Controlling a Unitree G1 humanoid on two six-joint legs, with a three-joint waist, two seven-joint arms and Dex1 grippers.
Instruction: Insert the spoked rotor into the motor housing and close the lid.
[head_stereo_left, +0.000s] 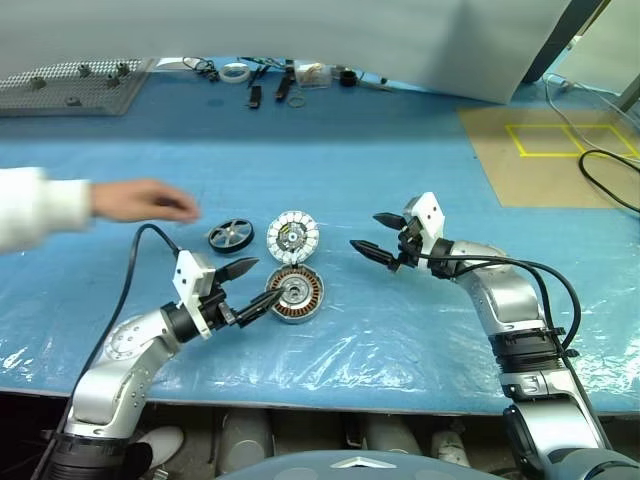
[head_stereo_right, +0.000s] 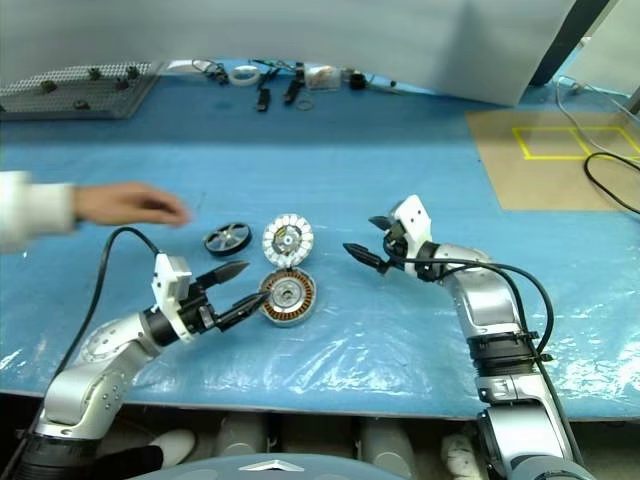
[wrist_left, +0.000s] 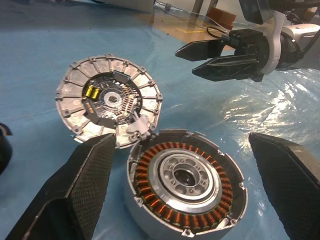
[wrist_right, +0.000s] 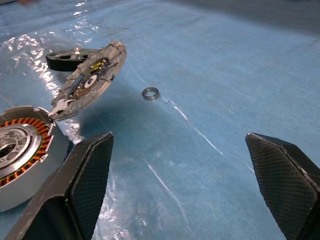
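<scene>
The motor housing (head_stereo_left: 294, 293) sits open on the blue surface (head_stereo_left: 400, 180), so the spoked rotor (head_stereo_left: 230, 236) lying apart can still go in. The lid (head_stereo_left: 292, 237) leans on the housing's far rim. The left gripper (head_stereo_left: 252, 288), released, flanks the housing; the right gripper (head_stereo_left: 377, 237) hangs released beside it. A person's hand (head_stereo_left: 140, 200) reaches near the rotor.

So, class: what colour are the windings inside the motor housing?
Copper-orange, ringing the silver hub of the motor housing; the left wrist view shows it best.
</scene>
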